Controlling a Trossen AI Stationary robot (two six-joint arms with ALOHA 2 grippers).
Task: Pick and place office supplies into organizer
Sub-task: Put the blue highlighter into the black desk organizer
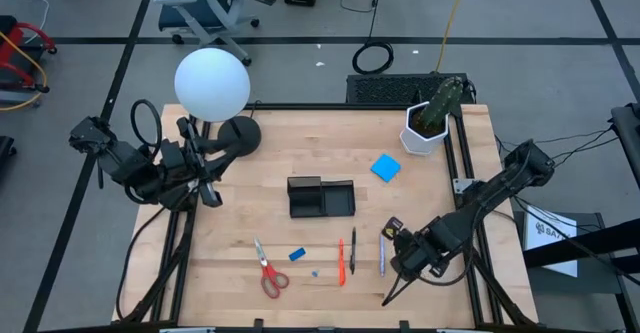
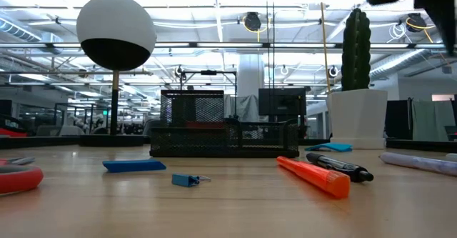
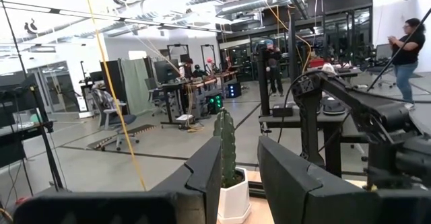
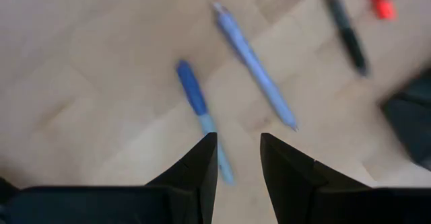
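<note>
A: How far along is the sorting?

B: Barely begun, I'd judge. The organizer (image 1: 321, 197) sits mid-tabletop, and from above its compartments look bare. The level view through its mesh shows something reddish, but I can't tell whether that lies inside or behind.

A: So the supplies are all out?

B: Yes. The red-handled scissors (image 1: 268, 270) lie near the front left, the eraser block (image 1: 297, 254) just right of them, and a tiny blue bit (image 1: 314, 271) beside that. The red pen (image 1: 340, 262), black pen (image 1: 353, 250) and blue pen (image 1: 382, 252) lie side by side further right. The blue note pad (image 1: 385, 167) rests apart, toward the far right near the potted cactus (image 1: 432, 115).

A: And the arms?

B: The right claw (image 1: 404, 256) hovers above the tabletop just right of the pens, fingers a narrow gap apart, holding nothing; its wrist camera looks down on the blue pens (image 4: 252, 66). The left claw (image 1: 208, 188) waits at the left edge by the globe lamp (image 1: 212, 84), fingers likewise parted and empty.

A: So everything remains?

B: Every item, as far as shows.
</note>
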